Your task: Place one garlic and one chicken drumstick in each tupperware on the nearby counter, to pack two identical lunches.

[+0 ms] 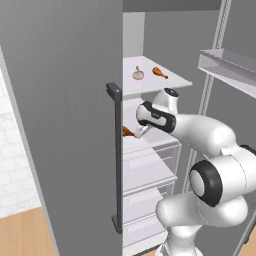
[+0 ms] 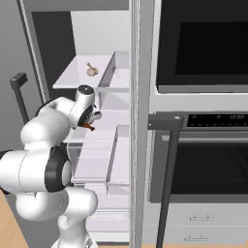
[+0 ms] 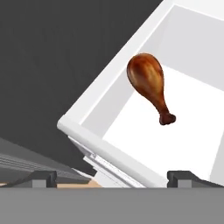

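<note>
Reaching into the open fridge, our hand [image 3: 112,177] sits at the bottom of the hand view with its dark tips spread wide and nothing between them. We see one chicken drumstick [image 3: 149,84] upper centre-right there, lying on a white fridge shelf [image 3: 183,144], fat end up in the frame, bone tip toward lower right, apart from the tips. In the left base view that same drumstick [image 1: 127,132] peeks out mid-frame, just left of the wrist, partly hidden by the fridge door [image 1: 65,125].

On the shelf above, upper centre of the left base view, we spot a garlic [image 1: 138,74] and a second drumstick [image 1: 160,72] side by side, near but not touching. In the right base view the garlic [image 2: 91,70] shows upper left; the second drumstick we cannot locate.

Progress, as we judge it: early. At least three food items sit in the fridge, nothing is gripped, and no tupperware or tabletop is in these frames, so we cannot tell whether anything is packed yet. Step in hand looks like lining up on the lower drumstick. Left to do: grasp, carry out, place, repeat for the rest.
</note>
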### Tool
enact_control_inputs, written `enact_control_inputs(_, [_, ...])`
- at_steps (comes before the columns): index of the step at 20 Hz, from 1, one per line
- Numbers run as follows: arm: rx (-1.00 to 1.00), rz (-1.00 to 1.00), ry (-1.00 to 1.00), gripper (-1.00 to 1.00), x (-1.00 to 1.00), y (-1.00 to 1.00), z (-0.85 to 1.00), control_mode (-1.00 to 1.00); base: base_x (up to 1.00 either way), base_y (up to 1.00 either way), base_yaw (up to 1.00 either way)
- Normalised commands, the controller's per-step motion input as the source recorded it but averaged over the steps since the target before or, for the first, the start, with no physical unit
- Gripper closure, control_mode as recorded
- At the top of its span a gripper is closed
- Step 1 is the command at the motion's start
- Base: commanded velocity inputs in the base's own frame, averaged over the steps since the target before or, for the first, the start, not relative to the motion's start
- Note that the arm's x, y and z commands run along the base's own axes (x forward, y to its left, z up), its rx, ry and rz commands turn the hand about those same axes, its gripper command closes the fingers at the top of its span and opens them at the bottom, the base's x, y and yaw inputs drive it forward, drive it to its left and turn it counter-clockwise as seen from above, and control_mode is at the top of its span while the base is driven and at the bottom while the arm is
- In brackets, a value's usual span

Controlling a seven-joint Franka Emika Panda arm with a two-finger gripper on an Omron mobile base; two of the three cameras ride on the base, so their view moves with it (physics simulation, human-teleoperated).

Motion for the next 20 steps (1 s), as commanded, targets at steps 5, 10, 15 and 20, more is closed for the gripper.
enact_control_inputs(5, [0.0, 0.02, 0.0, -1.0, 0.31, 0.08, -0.22, -1.0, 0.0, 0.0, 0.0])
enact_control_inputs(10, [0.0, 0.0, 0.0, -1.0, 0.43, 0.16, -0.18, -1.0, 0.0, 0.0, 0.0])
enact_control_inputs(15, [0.0, 0.0, 0.0, -1.0, 0.5, 0.11, -0.28, -1.0, 0.0, 0.0, 0.0])
enact_control_inputs(20, [0.0, 0.05, 0.0, -1.0, 0.37, 0.0, -0.43, -1.0, 0.0, 0.0, 0.0])
